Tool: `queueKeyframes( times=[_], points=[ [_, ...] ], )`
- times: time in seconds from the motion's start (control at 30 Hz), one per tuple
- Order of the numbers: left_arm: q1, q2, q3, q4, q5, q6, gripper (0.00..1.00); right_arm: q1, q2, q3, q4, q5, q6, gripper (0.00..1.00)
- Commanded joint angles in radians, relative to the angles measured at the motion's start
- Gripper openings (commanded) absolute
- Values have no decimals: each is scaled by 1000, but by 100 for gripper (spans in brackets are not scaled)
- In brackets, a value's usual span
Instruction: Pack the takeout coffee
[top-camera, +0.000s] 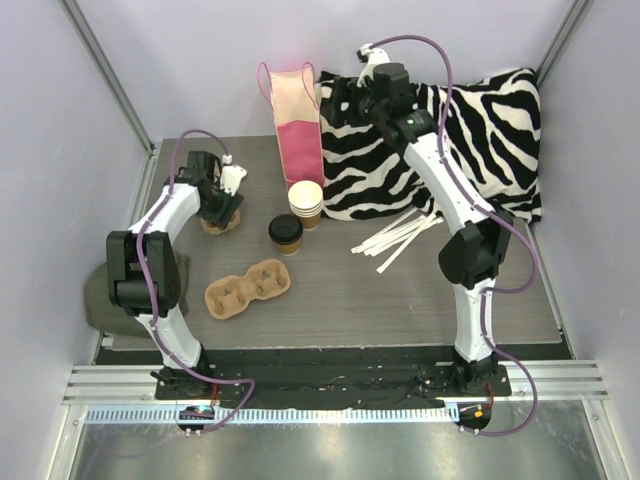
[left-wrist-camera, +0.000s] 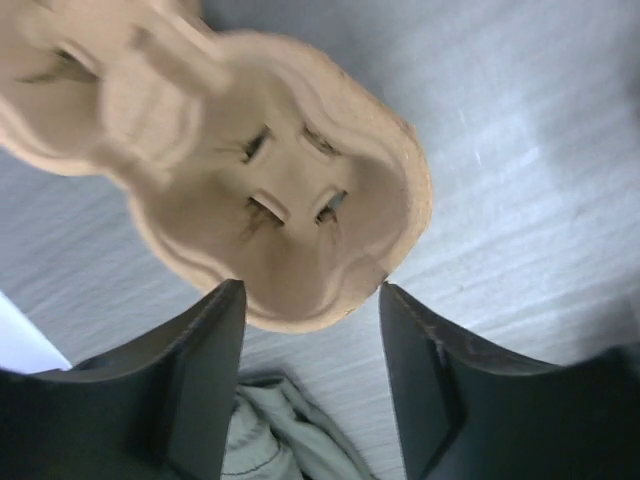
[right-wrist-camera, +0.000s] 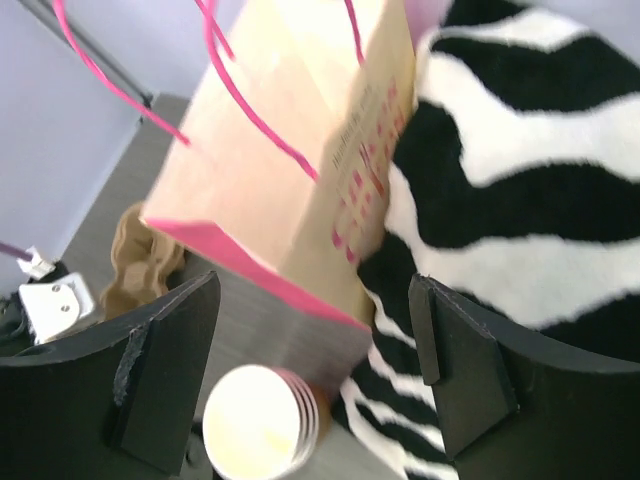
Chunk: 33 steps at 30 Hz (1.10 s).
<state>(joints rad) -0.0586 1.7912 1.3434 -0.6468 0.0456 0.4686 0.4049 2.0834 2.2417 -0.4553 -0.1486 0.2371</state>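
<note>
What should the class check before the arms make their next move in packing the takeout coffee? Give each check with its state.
1. Right claw open and empty: ok.
2. Paper bag standing upright: ok.
3. Bag mouth open wide enough for cups: cannot tell.
4. Stack of cream cups upright in front of the bag: ok.
5. Brown cup upright with its black lid on: ok.
6. Left claw gripping the pulp carrier that lies at its tips: cannot tell.
</note>
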Motion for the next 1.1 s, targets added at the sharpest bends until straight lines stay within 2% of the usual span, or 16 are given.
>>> queueKeyframes(
  times=[0.0, 0.07, 0.1, 0.23, 0.47, 0.6, 0.73, 0.77, 0.83, 0.87, 0.93, 0.97, 1.03, 1.07],
  points=[
    [8, -33, 83, 15, 60, -67, 63, 57, 53, 119, 176, 144, 1, 85],
    [16, -52, 102, 4, 79, -93, 71, 80, 87, 124, 219, 217, -4, 86],
    [16, -61, 111, -4, 92, -97, 79, 83, 102, 125, 256, 227, -2, 86],
    [19, -107, 111, -10, 106, -136, 90, 95, 178, 182, 297, 283, -7, 86],
    [19, -191, 82, 21, 102, -179, 94, 120, 242, 174, 363, 290, -62, 86],
    [22, -226, 60, 33, 92, -206, 94, 126, 265, 174, 385, 310, -79, 82],
    [22, -246, 62, 38, 85, -228, 95, 127, 274, 170, 414, 331, -99, 63],
    [22, -250, 63, 38, 83, -228, 96, 127, 277, 170, 428, 336, -99, 52],
    [22, -254, 65, 42, 77, -234, 96, 126, 285, 177, 441, 351, -101, 41],
    [23, -256, 66, 42, 73, -235, 96, 127, 287, 180, 451, 353, -101, 30],
    [25, -259, 69, 44, 68, -242, 96, 126, 290, 188, 478, 363, -107, 19],
    [28, -260, 72, 44, 66, -246, 96, 127, 290, 188, 498, 368, -108, 9],
    [31, -263, 77, 49, 60, -255, 96, 127, 287, 196, 530, 380, -116, 1],
    [34, -266, 83, 52, 59, -269, 97, 126, 280, 199, 544, 383, -117, 1]
  ],
)
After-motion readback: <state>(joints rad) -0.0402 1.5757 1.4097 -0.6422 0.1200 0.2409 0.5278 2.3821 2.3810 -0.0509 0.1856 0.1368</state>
